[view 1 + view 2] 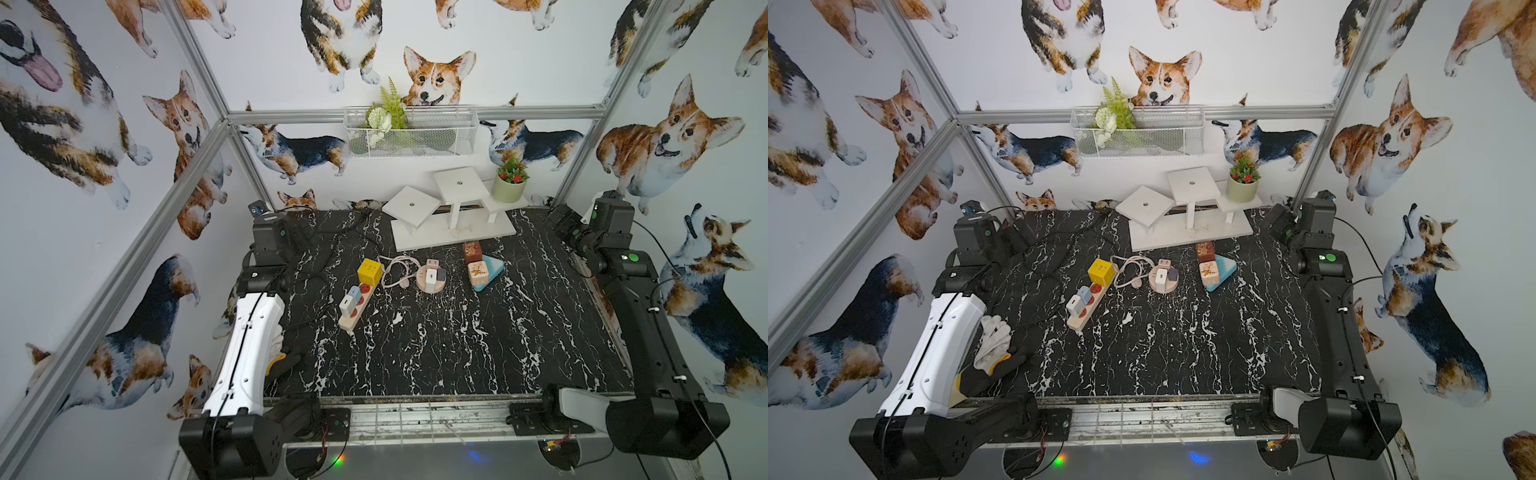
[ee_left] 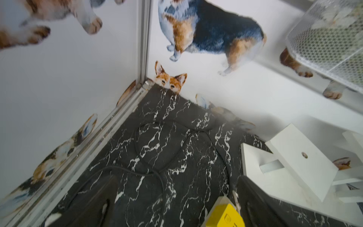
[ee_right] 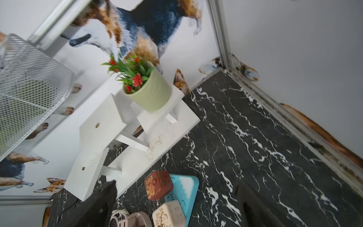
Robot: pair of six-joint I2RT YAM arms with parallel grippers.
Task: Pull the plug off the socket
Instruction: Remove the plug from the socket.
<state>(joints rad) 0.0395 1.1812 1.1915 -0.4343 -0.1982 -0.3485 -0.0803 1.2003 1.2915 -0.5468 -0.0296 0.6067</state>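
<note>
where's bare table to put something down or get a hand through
Widest bare table: the front half, between the power strip and the near edge. Also right of the blue socket. Crowded: the middle socket row, black cables rear left, white stand behind.

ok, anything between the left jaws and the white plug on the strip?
Nothing solid. Left gripper sits back-left, jaws open; only loose black cables lie on the mat between it and the white plug. Yellow cube socket sits at the power strip's far end.
</note>
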